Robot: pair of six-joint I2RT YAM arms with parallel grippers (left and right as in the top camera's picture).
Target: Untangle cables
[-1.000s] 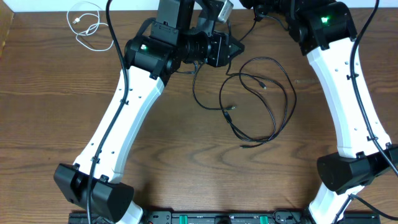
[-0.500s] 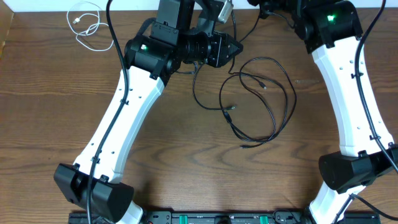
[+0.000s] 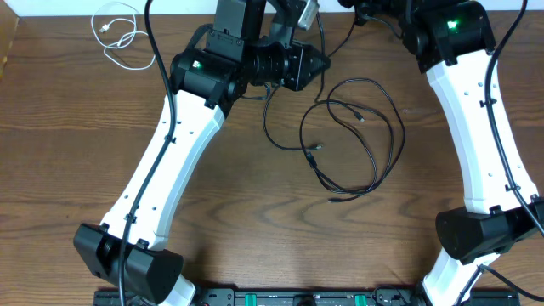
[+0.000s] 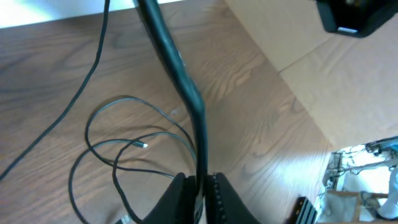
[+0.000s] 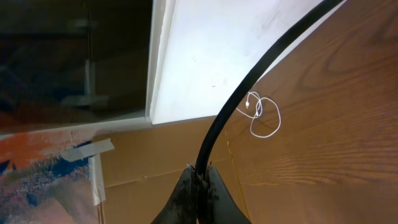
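Several long black cables (image 3: 361, 81) lie in tangled loops on the wooden table, right of centre; the loops also show in the left wrist view (image 4: 124, 149). My left gripper (image 3: 321, 61) is just behind and left of the loops, shut on a black cable (image 4: 180, 68) that runs up and away from its jaws (image 4: 199, 186). My right gripper (image 3: 355, 15) is at the table's far edge, shut (image 5: 202, 174) on a black cable (image 5: 261, 62). The short white cable (image 3: 104, 28) lies coiled alone at the far left corner, also seen in the right wrist view (image 5: 261, 118).
Cardboard (image 4: 323, 81) lies beyond the table's edge. A white wall panel (image 5: 236, 50) stands behind the table. Both white arms reach in from the front edge, the left arm (image 3: 170, 161) crossing the table's middle left, the right arm (image 3: 476, 127) along the right side.
My right arm has shifted slightly towards the back right. The left gripper and the cable loops on the table have barely moved.
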